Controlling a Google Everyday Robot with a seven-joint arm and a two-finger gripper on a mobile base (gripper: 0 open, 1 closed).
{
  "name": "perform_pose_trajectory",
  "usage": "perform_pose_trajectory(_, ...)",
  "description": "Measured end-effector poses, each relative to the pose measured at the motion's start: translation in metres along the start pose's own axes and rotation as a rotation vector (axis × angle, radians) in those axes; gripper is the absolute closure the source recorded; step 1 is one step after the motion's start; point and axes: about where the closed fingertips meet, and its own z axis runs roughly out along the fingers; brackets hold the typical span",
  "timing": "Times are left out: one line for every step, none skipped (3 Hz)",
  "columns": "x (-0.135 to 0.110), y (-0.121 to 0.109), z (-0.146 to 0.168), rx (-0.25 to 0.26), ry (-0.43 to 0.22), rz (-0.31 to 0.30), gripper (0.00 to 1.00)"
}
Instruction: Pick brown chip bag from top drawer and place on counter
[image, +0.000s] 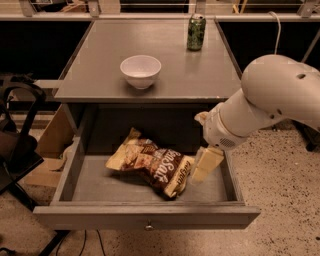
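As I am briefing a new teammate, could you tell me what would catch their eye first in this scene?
First comes the big white arm at the right, with its gripper low over the open top drawer, beside the brown chip bag lying there. Next come the white bowl and green can on the counter above.

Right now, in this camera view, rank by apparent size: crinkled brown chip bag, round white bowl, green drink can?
1. Crinkled brown chip bag, though it lies nearest the camera.
2. White round bowl.
3. Green drink can, farthest back.
The cream gripper hangs over the grey drawer beside the bag.
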Motion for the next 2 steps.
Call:
perform_pose_trajectory(0.000, 0.000, 0.000, 0.000, 0.000, 0.000, 0.00)
perform_pose_trajectory(-0.011, -0.003, 0.034, -0.019, 0.019, 0.018, 0.00)
